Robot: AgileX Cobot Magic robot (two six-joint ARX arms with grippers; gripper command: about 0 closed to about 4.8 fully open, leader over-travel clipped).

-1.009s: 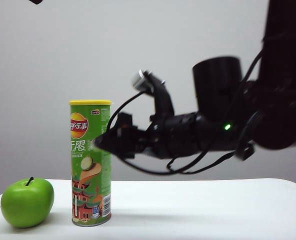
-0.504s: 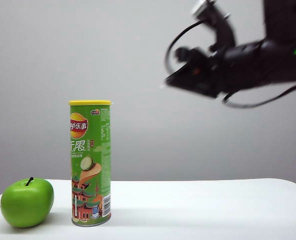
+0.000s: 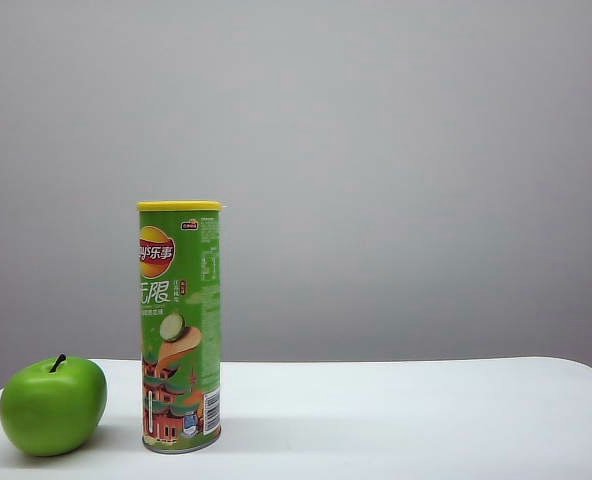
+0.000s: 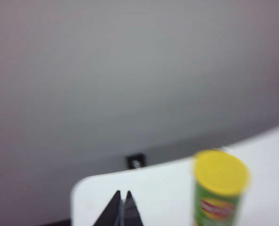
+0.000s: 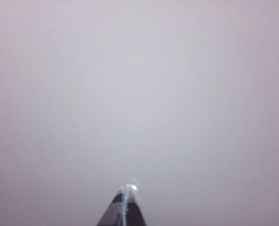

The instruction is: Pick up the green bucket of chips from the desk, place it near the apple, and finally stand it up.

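Chip can: The green bucket of chips (image 3: 181, 327) stands straight up on the table (image 3: 406, 415). Its yellow lid is on top and its silver bottom sits flat on the white top. It stands toward the left side of the table in the exterior view.

Chip can pictures: There is a red and yellow logo near the top, a cucumber slice and a chip in the middle, and red houses near the bottom. A barcode is low on its right side.

Apple: The apple (image 3: 53, 405) is round, shiny and green, with a short dark stem. It sits on the table just beside the can, on its left. A small gap shows between them, so they do not touch.

Table: It is white and plain, with a rounded edge.

Left claw: The left claw (image 4: 122, 203) is closed, its two dark tips pressed together. It holds nothing. It hangs in the air above the table, away from the can. Its camera sees the can's yellow lid from above, a bit blurry.

Right claw: The right claw (image 5: 126, 199) is closed too, its tips together, and holds nothing. Behind it only a plain grey wall (image 5: 139, 84) shows.

Exterior view: No arm or claw shows here.
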